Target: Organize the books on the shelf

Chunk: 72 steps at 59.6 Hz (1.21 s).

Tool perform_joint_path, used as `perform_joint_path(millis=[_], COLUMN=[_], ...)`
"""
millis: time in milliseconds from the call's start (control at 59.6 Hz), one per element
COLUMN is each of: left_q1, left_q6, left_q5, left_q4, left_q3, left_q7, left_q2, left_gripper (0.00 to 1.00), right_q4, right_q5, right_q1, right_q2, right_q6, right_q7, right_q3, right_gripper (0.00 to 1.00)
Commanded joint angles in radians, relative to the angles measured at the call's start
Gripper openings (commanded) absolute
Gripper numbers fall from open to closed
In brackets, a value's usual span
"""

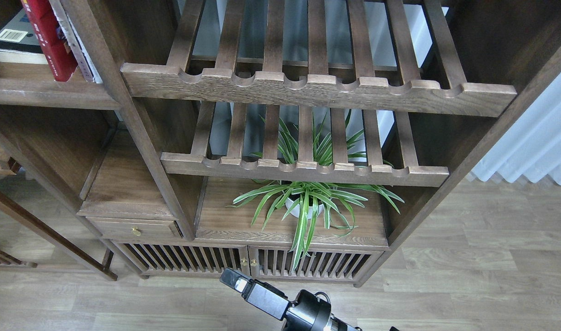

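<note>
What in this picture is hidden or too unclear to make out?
- Books, head view: cut off by the top-left edge, titles unreadable; the cream-white one is mostly hidden under the dark one.
- Right gripper, head view: seen from the side and dark, so open or shut is unclear.
- Left gripper: outside the view.
- Plant pot: mostly hidden by leaves.

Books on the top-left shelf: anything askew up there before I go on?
No. The red book stands upright, its lower end on the shelf, with a thin pale book upright alongside it. A dark book lies flat behind them. Nothing looks damaged.
</note>
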Motion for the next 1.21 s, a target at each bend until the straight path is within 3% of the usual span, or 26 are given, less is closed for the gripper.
perform_joint_path(millis=[0,134,419,570,604,654,721,855,956,1191], left_q1=[-0.164,-0.34,-0.541,-0.617,-0.643,-0.649,-0.649,-0.64,-0.621,-0.462], left_q6=[0.0,0.0,0.0,0.0,0.0,0.0,0.0,0.0,0.0,0.0], left_q5=[0.113,0.185,0.205,0.206,0.206,0.206,0.205,0.18,0.139,0.059], left_q4=[0.068,0.181,0.307,0.391,0.431,0.448,0.453,0.45,0.445,0.313], left_q3=[0.086,0.217,0.361,0.432,0.451,0.464,0.479,0.471,0.465,0.363], left_q7=[0.0,0.0,0.0,0.006,0.03,0.043,0.047,0.033,0.032,0.033], left_q2=[-0.065,-0.157,-0.231,-0.243,-0.26,-0.268,-0.272,-0.301,-0.297,-0.237], left_gripper=[0.11,0.11,0.11,0.15,0.21,0.3,0.52,0.66,0.74,0.74], right_q4=[0.0,0.0,0.0,0.0,0.0,0.0,0.0,0.0,-0.001,-0.009], right_q5=[0.0,0.0,0.0,0.0,0.0,-0.002,-0.002,0.0,0.001,0.072], right_q1=[-0.006,-0.015,-0.015,-0.014,-0.014,-0.014,-0.014,-0.014,-0.014,-0.001], right_q2=[0.0,0.0,0.0,0.0,0.0,0.0,0.0,0.0,0.0,0.0], right_q6=[0.0,0.0,0.0,0.0,0.0,0.0,0.0,0.0,0.0,0.0], right_q7=[0.0,0.0,0.0,0.0,0.0,0.0,-0.002,0.0,0.002,0.002], right_q3=[0.001,0.001,0.001,0.001,0.001,0.001,0.001,0.001,0.022,0.096], right_gripper=[1.0,1.0,1.0,1.0,1.0,1.0,1.0,1.0,1.0,1.0])
